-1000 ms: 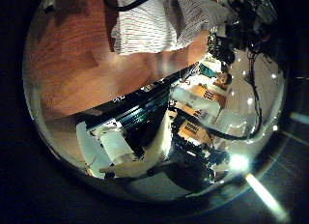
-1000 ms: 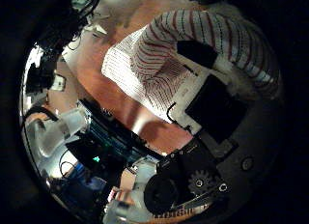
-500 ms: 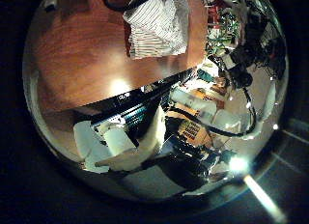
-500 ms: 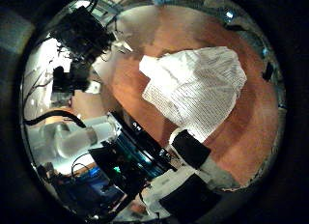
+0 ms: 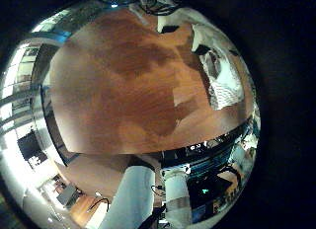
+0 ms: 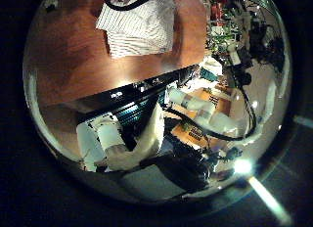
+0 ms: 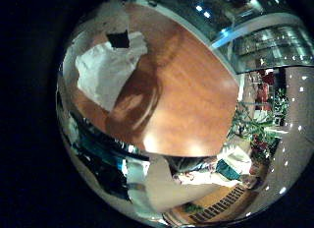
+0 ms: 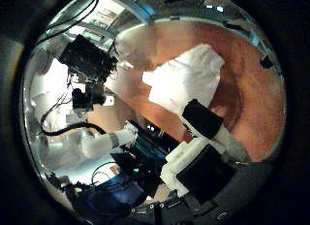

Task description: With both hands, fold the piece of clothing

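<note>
I am seeing the striped clothing [image 6: 140,26] lying bunched on the wooden table [image 5: 118,91], apparently folded already; neither hand is holding it, and I cannot tell their finger positions

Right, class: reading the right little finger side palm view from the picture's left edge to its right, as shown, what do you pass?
piece of clothing → bare stretch of table → the room beyond the table's edge.

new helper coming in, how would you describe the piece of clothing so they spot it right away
Look at the wooden table. On it lies a pale, finely striped cloth garment, bunched into a loose heap rather than spread flat. It is the only soft thing on the bare wood.
</note>
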